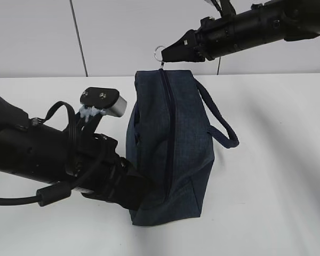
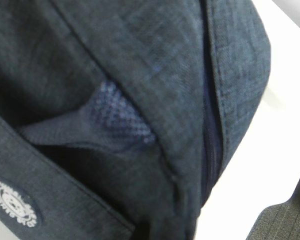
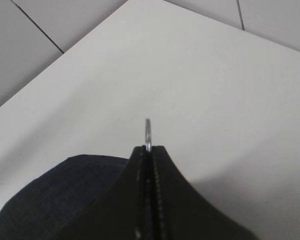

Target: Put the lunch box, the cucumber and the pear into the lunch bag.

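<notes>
- Right end effector is clamped on the ring pull, at the bag's far end, apparently having drawn the zipper closed.
- Left end effector presses the bag's near corner, likely steadying it; its closure cannot be told.
- Bag stands on the bench below the right one.
- Box, cucumber, pear: unseen, presumably inside.

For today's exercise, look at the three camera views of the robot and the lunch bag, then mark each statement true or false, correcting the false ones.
1. The right gripper pinches the zipper's ring pull. True.
2. The lunch bag gapes wide open. False: its zipper looks closed along the top.
3. The cucumber lies on the table beside the bag. False: no cucumber is visible.
4. The left arm is pressed against the bag's side. True.
</notes>
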`<state>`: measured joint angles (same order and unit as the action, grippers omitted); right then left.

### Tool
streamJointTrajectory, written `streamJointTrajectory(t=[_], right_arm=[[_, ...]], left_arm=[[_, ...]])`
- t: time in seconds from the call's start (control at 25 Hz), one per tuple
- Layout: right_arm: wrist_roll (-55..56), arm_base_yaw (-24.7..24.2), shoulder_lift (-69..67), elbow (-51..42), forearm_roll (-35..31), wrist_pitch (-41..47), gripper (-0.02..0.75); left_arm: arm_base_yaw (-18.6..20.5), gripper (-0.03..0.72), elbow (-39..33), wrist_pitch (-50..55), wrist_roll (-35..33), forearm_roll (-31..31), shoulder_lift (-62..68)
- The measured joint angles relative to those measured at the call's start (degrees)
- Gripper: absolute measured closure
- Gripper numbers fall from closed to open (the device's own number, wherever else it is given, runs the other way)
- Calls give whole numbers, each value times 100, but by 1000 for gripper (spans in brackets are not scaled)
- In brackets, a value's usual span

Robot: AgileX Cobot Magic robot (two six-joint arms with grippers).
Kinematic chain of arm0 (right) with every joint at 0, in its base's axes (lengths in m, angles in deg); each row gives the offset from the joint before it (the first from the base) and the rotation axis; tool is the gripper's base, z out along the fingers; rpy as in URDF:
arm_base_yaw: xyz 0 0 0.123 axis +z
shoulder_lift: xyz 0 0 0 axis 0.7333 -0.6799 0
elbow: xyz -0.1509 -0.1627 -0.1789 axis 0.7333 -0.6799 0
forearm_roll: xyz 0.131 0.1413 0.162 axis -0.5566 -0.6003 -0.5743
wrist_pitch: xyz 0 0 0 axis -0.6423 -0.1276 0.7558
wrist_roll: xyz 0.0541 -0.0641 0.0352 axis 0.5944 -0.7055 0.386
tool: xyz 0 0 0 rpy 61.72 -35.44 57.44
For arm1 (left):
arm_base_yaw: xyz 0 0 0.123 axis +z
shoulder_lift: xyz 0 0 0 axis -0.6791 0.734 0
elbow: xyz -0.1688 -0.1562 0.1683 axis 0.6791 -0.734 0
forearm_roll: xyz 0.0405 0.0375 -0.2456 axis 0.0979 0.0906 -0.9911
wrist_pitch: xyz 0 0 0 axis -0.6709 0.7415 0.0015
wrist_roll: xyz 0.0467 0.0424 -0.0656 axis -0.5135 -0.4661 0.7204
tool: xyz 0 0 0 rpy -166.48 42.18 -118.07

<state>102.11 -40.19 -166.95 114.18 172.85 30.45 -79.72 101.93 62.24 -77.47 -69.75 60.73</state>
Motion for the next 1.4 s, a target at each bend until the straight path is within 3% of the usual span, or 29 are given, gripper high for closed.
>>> streamJointTrajectory(t=[0.56, 0.88, 1.0, 1.2, 1.4], right_arm=[[724, -369, -1230, 1329, 0, -964, 738], [851, -407, -1324, 1636, 0, -1308, 738], [903, -407, -1324, 1702, 0, -1347, 738], [913, -416, -1324, 1707, 0, -1347, 738], [913, -416, -1324, 1707, 0, -1347, 738]], left_arm=[[0, 685, 2, -10, 0, 0, 0], [0, 673, 2, -10, 0, -176, 0], [5, 600, -3, -5, 0, -196, -54], [229, 396, -32, 6, 5, -175, -480], [501, 343, -50, 12, 1, -314, -1094]])
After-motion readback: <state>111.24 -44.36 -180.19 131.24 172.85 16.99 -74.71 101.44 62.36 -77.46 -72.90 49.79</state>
